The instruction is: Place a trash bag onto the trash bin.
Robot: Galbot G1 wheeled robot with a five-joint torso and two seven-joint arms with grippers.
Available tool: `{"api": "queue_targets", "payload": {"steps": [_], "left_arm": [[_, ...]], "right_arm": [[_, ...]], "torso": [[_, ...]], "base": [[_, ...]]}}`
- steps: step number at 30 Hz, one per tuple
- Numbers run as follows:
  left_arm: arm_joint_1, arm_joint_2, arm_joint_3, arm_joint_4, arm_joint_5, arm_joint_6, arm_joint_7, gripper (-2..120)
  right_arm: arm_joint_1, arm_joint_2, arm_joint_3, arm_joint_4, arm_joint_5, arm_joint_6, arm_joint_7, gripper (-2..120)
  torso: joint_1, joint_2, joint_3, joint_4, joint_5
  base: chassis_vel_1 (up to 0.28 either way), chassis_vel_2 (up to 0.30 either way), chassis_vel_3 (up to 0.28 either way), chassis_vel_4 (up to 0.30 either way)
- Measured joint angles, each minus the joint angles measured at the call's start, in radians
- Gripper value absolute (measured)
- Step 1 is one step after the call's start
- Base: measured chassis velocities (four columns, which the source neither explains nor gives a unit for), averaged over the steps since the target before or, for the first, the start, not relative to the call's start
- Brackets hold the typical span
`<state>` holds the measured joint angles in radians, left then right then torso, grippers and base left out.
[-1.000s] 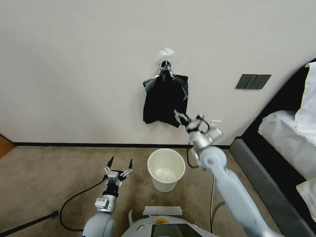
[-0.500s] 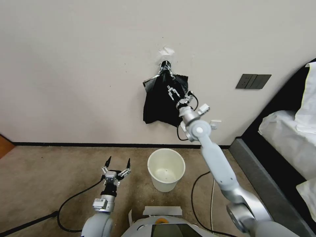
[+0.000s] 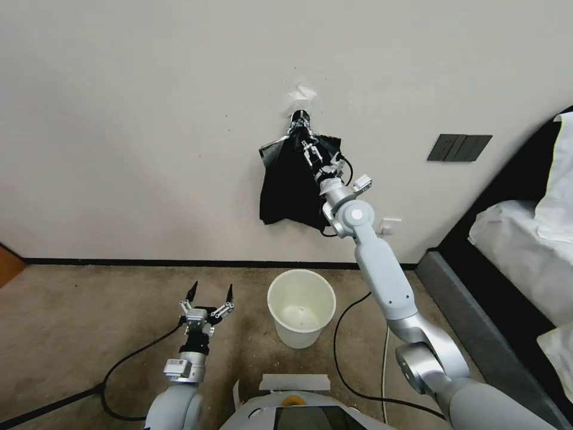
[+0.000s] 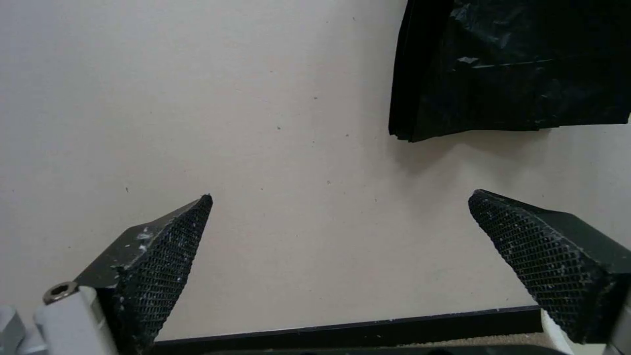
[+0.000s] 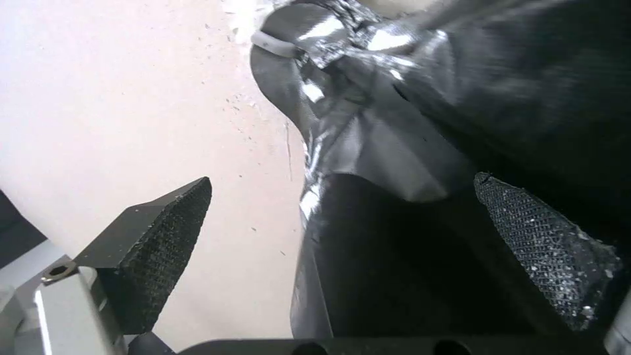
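Nearest me, the left gripper idles low over the carpet, jaws wide, beside the trash bin. Farther off, my right gripper is up at the wall, jaws wide, straddling the upper edge of the hanging trash bag; its long axis runs roughly level, directly above the bin.
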<state>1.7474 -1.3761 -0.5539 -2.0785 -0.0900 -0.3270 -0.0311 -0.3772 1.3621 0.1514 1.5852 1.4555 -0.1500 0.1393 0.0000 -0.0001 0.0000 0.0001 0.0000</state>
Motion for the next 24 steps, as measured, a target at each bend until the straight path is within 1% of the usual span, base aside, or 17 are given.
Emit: {"api": "queue_targets", "payload": {"steps": [15, 24], "left_arm": [[0.004, 0.000, 0.004, -0.005, -0.006, -0.006, 0.001, 100], [0.004, 0.001, 0.001, -0.007, -0.006, -0.007, 0.001, 100]], "right_arm": [[0.010, -0.010, -0.011, -0.014, -0.031, -0.018, 0.024, 100], [0.067, -0.007, -0.020, -0.047, -0.034, -0.017, 0.010, 100]], "torso": [[0.000, 0.000, 0.000, -0.0002, 0.0001], [0.000, 0.000, 0.000, 0.0000, 0.0000]], "base": [[0.000, 0.000, 0.000, 0.000], [0.000, 0.000, 0.000, 0.000]]}}
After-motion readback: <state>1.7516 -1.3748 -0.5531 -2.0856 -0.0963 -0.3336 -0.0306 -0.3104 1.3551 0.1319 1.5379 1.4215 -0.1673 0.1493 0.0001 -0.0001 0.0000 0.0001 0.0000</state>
